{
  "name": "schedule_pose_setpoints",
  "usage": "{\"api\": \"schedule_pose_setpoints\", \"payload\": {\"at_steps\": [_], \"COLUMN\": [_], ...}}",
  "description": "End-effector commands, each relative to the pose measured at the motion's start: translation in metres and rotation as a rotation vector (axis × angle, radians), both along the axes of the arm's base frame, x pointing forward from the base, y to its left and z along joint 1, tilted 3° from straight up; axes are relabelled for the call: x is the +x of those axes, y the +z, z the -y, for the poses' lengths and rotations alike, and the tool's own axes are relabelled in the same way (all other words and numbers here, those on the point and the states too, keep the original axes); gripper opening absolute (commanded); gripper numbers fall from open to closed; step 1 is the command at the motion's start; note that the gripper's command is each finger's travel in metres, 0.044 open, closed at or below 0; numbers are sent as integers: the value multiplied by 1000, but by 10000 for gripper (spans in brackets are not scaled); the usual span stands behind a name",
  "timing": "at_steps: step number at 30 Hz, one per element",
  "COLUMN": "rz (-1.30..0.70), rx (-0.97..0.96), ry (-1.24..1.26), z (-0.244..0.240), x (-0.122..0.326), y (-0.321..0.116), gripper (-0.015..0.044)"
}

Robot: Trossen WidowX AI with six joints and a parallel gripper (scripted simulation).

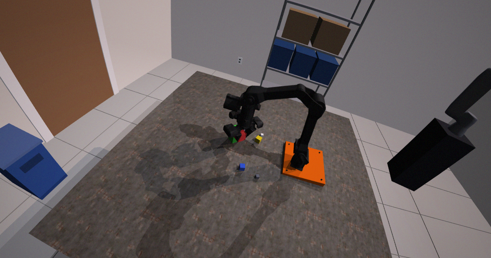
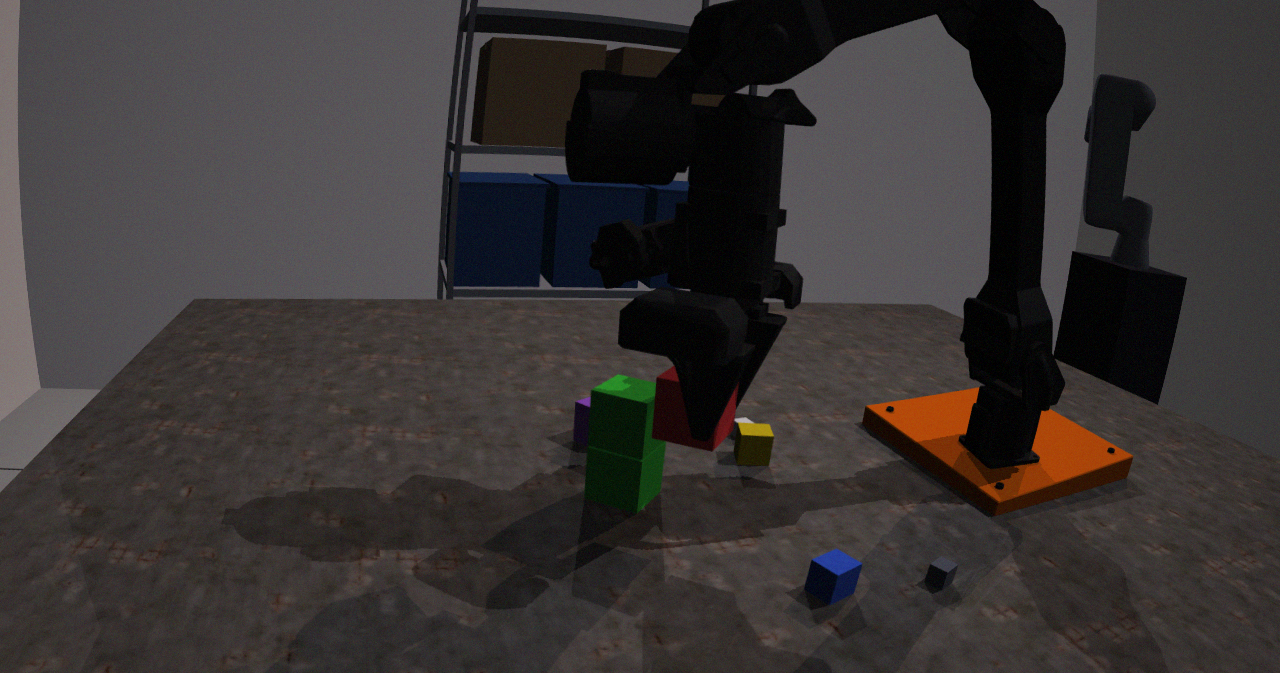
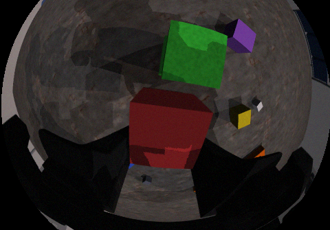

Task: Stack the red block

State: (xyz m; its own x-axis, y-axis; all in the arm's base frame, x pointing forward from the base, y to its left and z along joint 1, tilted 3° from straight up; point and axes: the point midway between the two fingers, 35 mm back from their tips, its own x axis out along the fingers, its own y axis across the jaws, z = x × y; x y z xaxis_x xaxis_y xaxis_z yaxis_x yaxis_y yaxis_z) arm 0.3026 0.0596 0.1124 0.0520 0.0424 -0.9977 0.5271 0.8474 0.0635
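My gripper (image 2: 723, 411) (image 3: 163, 130) is shut on the red block (image 1: 242, 135) (image 2: 669, 411) (image 3: 168, 130), with a finger on either side. The red block is held off the table, about level with the upper green block. The green tower (image 1: 233, 140) (image 2: 617, 423) (image 3: 196, 62) is two blocks high and stands upright just left of the red block in the exterior view. A narrow strip of table shows between them in the wrist view. In the top view the gripper hides most of the tower.
A purple block (image 2: 581, 423) (image 3: 245, 38) stands behind the tower. A yellow block (image 1: 258, 139) (image 2: 753, 444) (image 3: 244, 119) and a small white block (image 1: 261, 134) (image 3: 260, 106) lie toward the orange base (image 1: 314, 163) (image 2: 1065, 463). Blue (image 1: 242, 166) (image 2: 832, 577) and dark grey (image 1: 257, 176) (image 2: 940, 573) blocks lie nearer the exterior camera.
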Motion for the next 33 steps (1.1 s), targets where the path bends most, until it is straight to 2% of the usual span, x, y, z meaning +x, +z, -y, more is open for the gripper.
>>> {"api": "schedule_pose_setpoints", "payload": {"at_steps": [1, 8, 17, 29, 33], "rz": [17, 17, 17, 20, 20], "rx": [-2, -2, -2, -5, -6], "ry": [1, 1, 1, 1, 1], "z": [1, 2, 2, 46, 48], "x": [0, -2, -2, 42, 43], "y": [23, 49, 51, 53, 53], "gripper": [0, 0, 0, 0, 0]}}
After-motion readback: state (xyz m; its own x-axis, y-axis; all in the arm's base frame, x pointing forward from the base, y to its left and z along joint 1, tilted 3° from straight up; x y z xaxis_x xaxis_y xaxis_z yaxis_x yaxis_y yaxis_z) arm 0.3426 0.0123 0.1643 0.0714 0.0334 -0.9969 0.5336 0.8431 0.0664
